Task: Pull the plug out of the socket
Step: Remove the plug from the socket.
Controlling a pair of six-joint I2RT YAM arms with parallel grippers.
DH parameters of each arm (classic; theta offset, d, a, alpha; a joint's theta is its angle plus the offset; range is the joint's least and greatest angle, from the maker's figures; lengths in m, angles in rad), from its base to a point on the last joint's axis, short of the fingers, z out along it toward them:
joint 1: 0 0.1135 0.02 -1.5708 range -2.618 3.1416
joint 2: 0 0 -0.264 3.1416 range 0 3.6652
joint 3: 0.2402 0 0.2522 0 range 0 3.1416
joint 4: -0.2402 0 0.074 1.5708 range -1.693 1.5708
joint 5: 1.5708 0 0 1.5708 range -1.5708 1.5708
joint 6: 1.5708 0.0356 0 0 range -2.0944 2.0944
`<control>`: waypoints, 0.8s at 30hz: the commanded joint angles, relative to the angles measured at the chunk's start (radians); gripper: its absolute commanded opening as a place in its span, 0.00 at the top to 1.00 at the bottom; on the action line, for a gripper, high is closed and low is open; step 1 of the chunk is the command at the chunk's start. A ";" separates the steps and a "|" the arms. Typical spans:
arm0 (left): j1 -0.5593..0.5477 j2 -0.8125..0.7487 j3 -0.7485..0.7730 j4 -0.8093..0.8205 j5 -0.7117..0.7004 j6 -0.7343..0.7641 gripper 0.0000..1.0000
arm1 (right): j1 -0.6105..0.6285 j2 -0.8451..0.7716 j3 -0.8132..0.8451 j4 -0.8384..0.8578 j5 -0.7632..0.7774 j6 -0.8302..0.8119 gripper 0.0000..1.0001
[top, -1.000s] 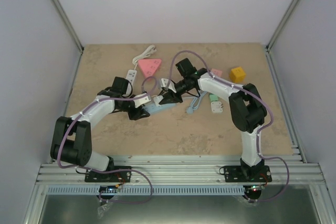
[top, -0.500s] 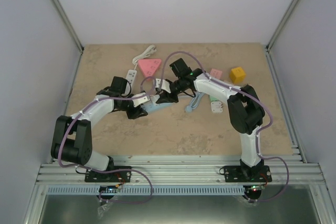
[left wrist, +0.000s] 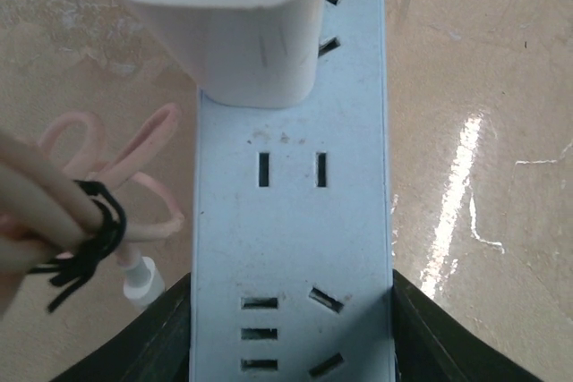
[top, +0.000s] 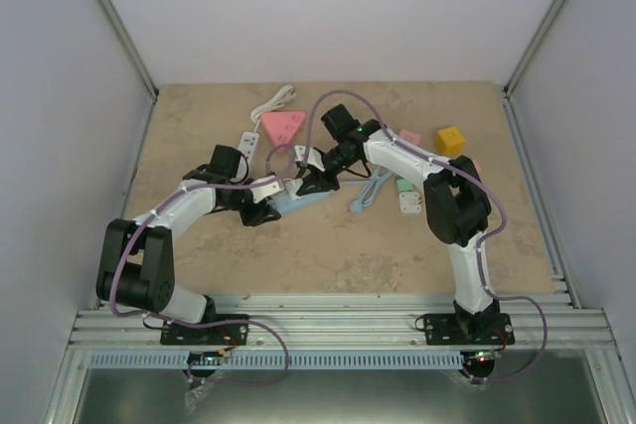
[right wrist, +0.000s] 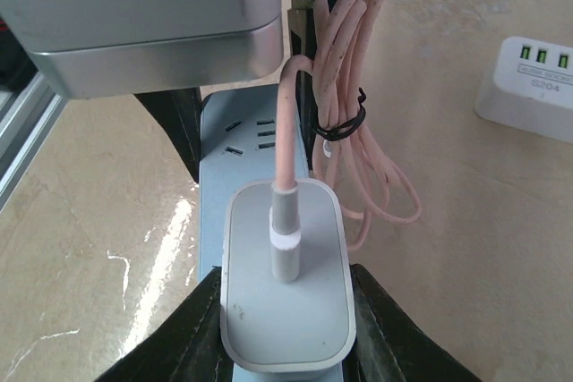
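Currently, left gripper (left wrist: 291, 339) pinches pale blue power strip (left wrist: 291, 221) across its width, 1 finger on each long edge. Strip is held above tabletop (top: 348, 255). Right gripper (right wrist: 286, 346) pinches white plug (right wrist: 324, 310) by its 2 sides. Plug is seated on strip, base against strip face, just beyond 2 free socket groups. Pink cable (right wrist: 285, 131) rises from plug top into coil bound by black tie (right wrist: 345, 123), touching strip edge. White USB charger (right wrist: 528, 78) lies well apart.

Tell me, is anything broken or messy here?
Nothing looks broken or spilled. The white charger plug sits straight on the blue power strip, and its pink cable is bundled neatly with a black tie.
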 commanded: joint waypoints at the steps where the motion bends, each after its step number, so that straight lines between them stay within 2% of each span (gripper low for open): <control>1: -0.006 -0.025 0.008 0.017 0.077 0.002 1.00 | 0.003 0.034 0.050 -0.121 -0.084 -0.135 0.99; 8: -0.006 -0.012 0.014 0.010 0.074 0.007 1.00 | -0.002 0.017 0.045 -0.107 -0.077 -0.176 1.00; 12: -0.006 0.000 0.023 0.004 0.072 0.000 1.00 | -0.008 -0.024 0.007 -0.013 -0.057 -0.114 0.99; 16: -0.006 0.004 0.022 0.002 0.074 0.003 1.00 | -0.035 -0.077 -0.059 0.071 -0.112 -0.074 0.99; 24: -0.006 0.006 0.023 -0.001 0.071 0.004 1.00 | -0.094 -0.076 -0.053 0.071 -0.207 -0.036 0.99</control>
